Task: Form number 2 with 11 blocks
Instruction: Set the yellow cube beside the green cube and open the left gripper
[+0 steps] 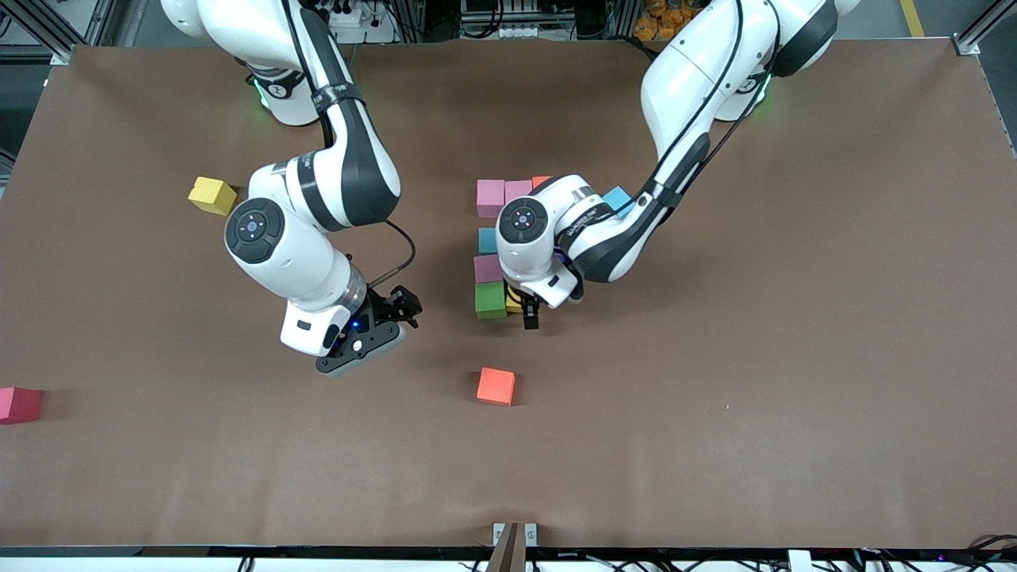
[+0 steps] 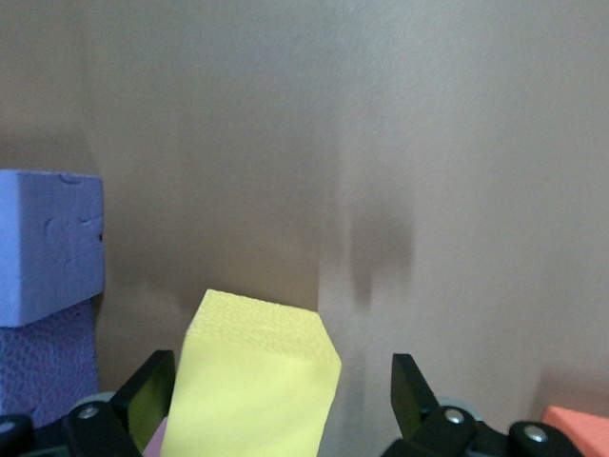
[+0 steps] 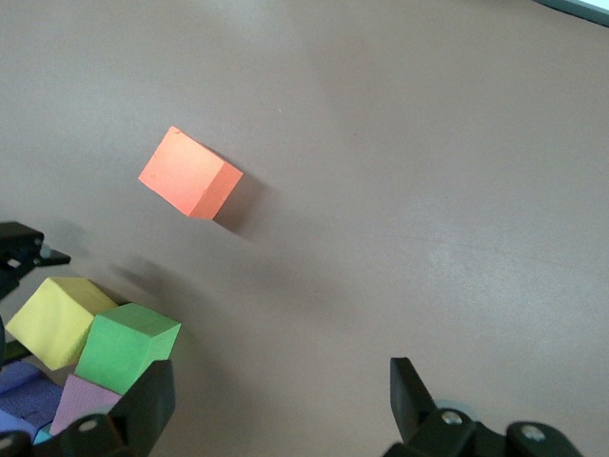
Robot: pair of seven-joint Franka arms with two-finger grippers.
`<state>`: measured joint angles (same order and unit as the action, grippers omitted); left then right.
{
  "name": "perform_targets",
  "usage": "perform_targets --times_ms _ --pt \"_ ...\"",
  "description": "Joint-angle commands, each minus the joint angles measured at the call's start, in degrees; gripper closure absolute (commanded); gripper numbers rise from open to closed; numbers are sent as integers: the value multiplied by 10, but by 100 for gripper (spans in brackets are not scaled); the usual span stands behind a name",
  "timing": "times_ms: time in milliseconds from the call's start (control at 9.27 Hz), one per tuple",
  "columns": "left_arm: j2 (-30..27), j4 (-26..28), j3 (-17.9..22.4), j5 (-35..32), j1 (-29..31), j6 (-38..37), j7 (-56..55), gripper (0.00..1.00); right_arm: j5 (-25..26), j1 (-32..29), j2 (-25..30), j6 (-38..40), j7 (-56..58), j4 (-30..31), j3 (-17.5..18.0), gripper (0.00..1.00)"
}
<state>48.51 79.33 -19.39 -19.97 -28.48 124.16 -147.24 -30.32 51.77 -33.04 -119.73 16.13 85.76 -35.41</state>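
Note:
Mid-table, blocks lie together. Two pink ones (image 1: pixel 490 197) and a red corner (image 1: pixel 542 181) form the row farthest from the front camera. A blue (image 1: pixel 487 240), a pink (image 1: pixel 488 268) and a green block (image 1: pixel 490 299) run in a column toward that camera. My left gripper (image 1: pixel 530 314) is open and straddles a yellow block (image 2: pixel 257 381) beside the green one, with a gap at one finger (image 2: pixel 409 390). My right gripper (image 3: pixel 281 390) hangs open and empty over bare table toward the right arm's end. A loose orange block (image 1: pixel 496 386) lies nearer the front camera.
A second yellow block (image 1: pixel 212 195) sits near the right arm's base. A dark pink block (image 1: pixel 19 404) lies at the table edge on that same end. Another blue block (image 1: pixel 616 199) shows partly under the left arm.

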Motion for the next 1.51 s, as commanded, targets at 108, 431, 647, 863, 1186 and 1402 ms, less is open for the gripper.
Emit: perform_targets --times_ms 108,431,647,863,1186,1402 --pt "-18 -16 1 14 19 -35 5 0 5 2 10 7 2 2 3 0" --pt "-27 -16 -4 13 19 -47 6 0 5 1 10 7 7 2 3 0" --pt "-27 -16 -5 13 19 -52 6 0 5 0 10 6 7 2 3 0" --pt "-26 -18 1 9 18 -52 36 0 5 0 10 6 7 2 3 0" --pt "-21 -44 1 10 28 -36 133 0 5 0 10 7 7 2 3 0" --pt "-18 -45 3 10 46 17 191 0 4 2 10 7 6 3 3 0"
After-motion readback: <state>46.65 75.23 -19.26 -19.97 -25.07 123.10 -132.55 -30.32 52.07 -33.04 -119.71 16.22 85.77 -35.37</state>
